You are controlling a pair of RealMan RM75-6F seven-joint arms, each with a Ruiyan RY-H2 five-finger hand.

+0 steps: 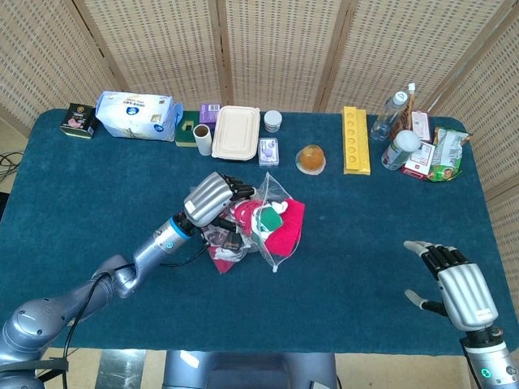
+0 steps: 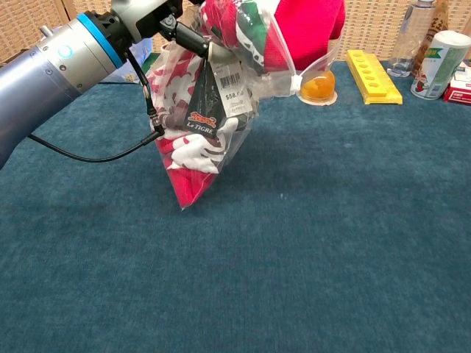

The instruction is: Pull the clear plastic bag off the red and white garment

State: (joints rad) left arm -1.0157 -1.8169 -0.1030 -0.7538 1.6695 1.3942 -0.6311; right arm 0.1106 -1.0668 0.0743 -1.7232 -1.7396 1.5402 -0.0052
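My left hand grips the clear plastic bag from the left side and holds it up off the blue table. The red and white garment is still inside the bag, bunched, with a price tag showing. In the chest view the bag hangs from my left hand near the top edge. Its lower end sits low over the cloth, and red fabric bulges at the top. My right hand hovers open over the table's front right corner, far from the bag.
Along the table's back edge stand a tissue pack, a beige lunch box, a small jar, an orange object on a dish, a yellow tray, bottles and snack packs.
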